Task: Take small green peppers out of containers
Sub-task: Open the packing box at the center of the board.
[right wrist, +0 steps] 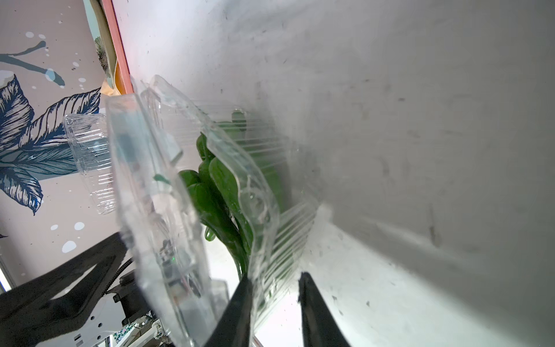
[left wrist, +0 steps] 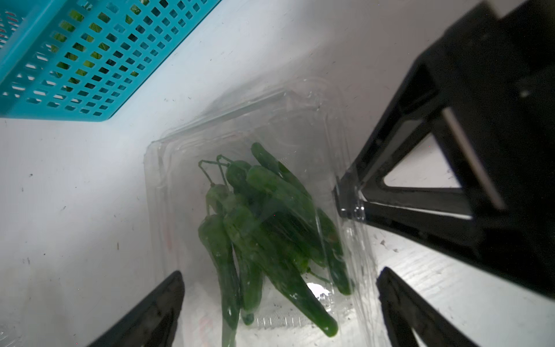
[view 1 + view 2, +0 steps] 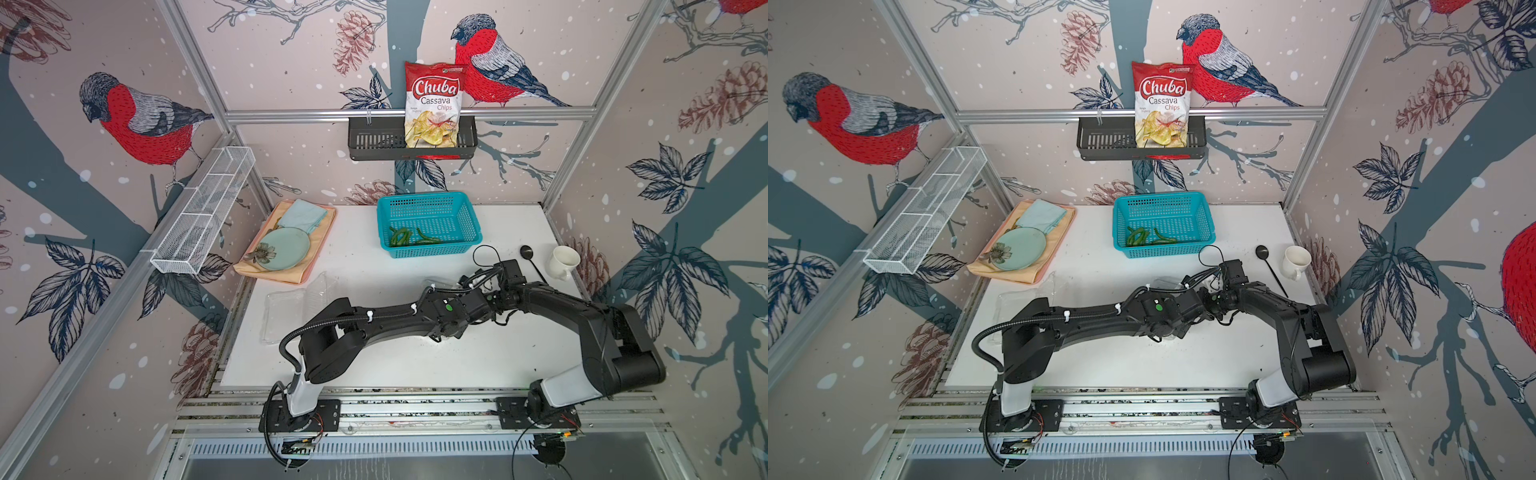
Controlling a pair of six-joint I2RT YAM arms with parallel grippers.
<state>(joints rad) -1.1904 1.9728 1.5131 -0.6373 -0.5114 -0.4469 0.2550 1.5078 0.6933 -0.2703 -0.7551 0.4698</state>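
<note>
- Lifting out the small green peppers (image 2: 264, 228) is the step in hand: they lie heaped, stems toward 12 o'clock, in the clamshell container (image 2: 168, 168) just right of the table's (image 3: 374, 361) centre.
- Its lid (image 1: 144, 180) stands only partly raised in the right wrist view, so we judge the way in from above to be still covered.
- We see the right gripper (image 1: 274, 278) at the container's ribbed side wall, fingers apart by the thin plastic. Its grip should hold firm and low, because the light box would likely rise with a pepper.
- We see the left gripper (image 2: 277, 282) poised over the heap with its fingers spread wide, touching nothing.
- Once the lid is clear, we advise dropping it straight down onto the topmost pepper and closing across the body, not the thin stem.
- We would take one or two at a time; the glossy skins probably slip, and a tangled bunch may spill.
- Outward, the teal basket (image 3: 430, 249) at 12 o'clock holds loose peppers (image 3: 409, 237) and looks the natural drop-off.
- An empty clamshell (image 3: 291, 309) lies open at 9 o'clock, well apart.
</note>
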